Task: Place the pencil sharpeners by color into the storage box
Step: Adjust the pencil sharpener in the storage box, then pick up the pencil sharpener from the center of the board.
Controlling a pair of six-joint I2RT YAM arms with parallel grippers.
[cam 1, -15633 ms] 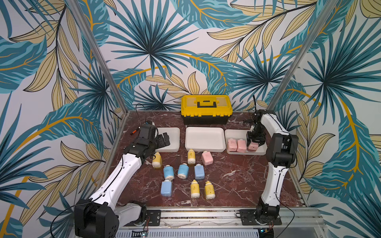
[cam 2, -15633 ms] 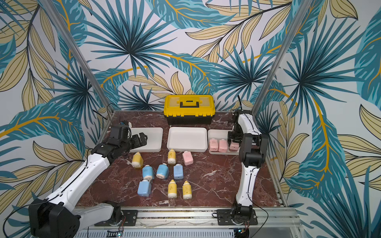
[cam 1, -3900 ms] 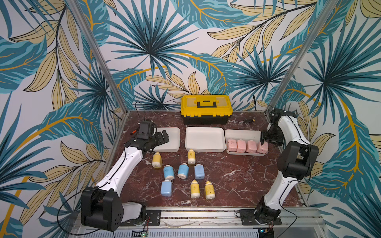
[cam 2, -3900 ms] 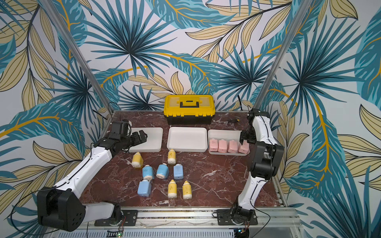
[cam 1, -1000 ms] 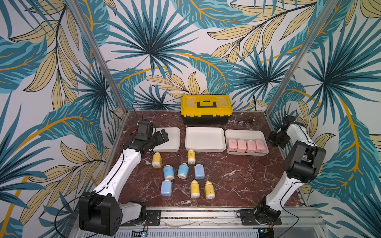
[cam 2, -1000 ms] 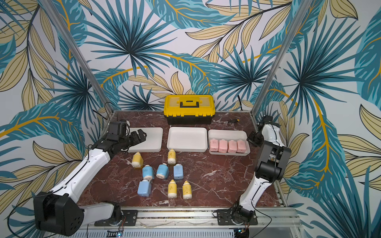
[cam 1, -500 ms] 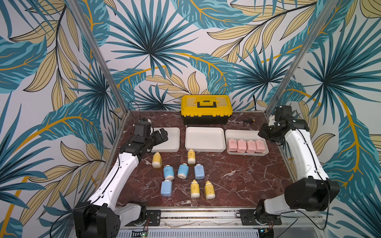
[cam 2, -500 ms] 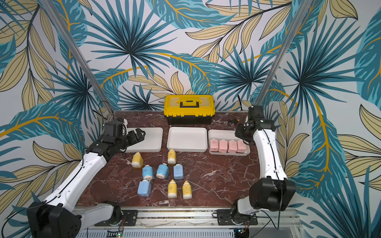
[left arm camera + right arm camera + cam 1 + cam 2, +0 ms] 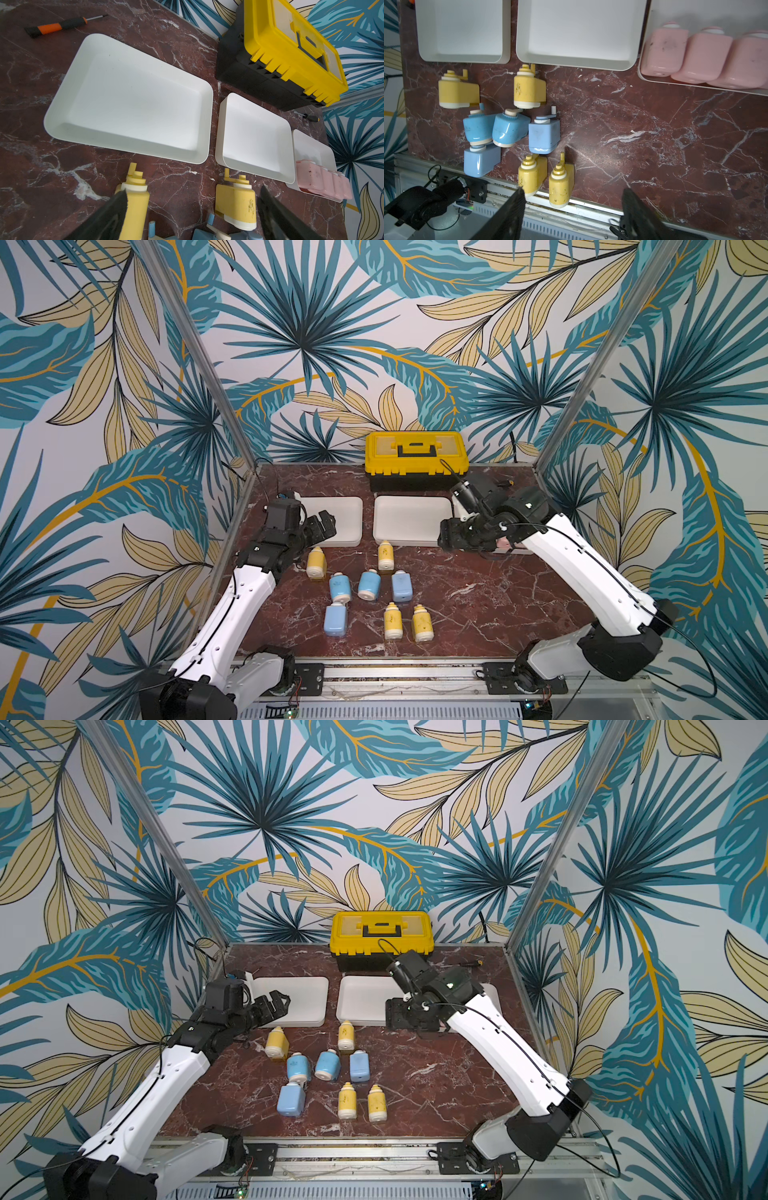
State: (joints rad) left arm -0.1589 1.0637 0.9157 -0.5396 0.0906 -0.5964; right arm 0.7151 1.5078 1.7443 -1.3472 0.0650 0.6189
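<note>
Now | right pincer [image 9: 573, 189] agape, empty | pink sharpeners [image 9: 695, 60] in tray [image 9: 695, 10], seemingly four

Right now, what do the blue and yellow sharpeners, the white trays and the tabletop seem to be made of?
Blue sharpeners: likely glossy moulded plastic, with bright highlights on rounded edges.
Yellow sharpeners: the same plastic, duller and scuffed with dark specks.
White trays: smooth matte plastic, thin walls, rounded corners.
Tabletop: dark red with white veins, polished marble or a marble-look laminate; I cannot tell which.
</note>
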